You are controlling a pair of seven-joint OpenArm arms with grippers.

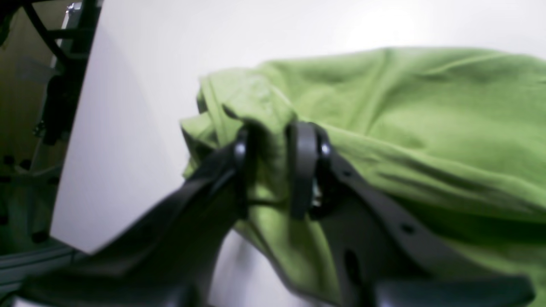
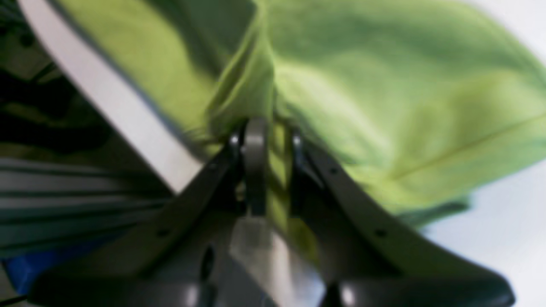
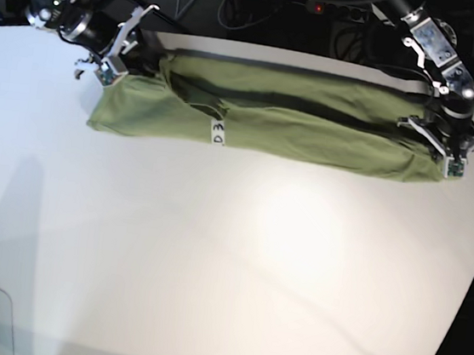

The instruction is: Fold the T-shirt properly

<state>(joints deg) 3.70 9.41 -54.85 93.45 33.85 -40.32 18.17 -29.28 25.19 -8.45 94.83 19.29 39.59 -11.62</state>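
Your base view alone shows the whole T-shirt (image 3: 277, 122): a long folded band stretched across the far side of the worktop (image 3: 210, 260), white label (image 3: 217, 133) facing up. Right gripper (image 3: 114, 56) is raised at its left end, clamped on bunched cloth (image 2: 273, 140). Left gripper (image 3: 448, 146) points down at the other end, pinching a fold (image 1: 273, 170) there.

Soft, wrinkled matt cotton T-shirt (image 3: 311, 126); smooth white table (image 3: 210, 260); matt black plastic claw (image 1: 277, 170).
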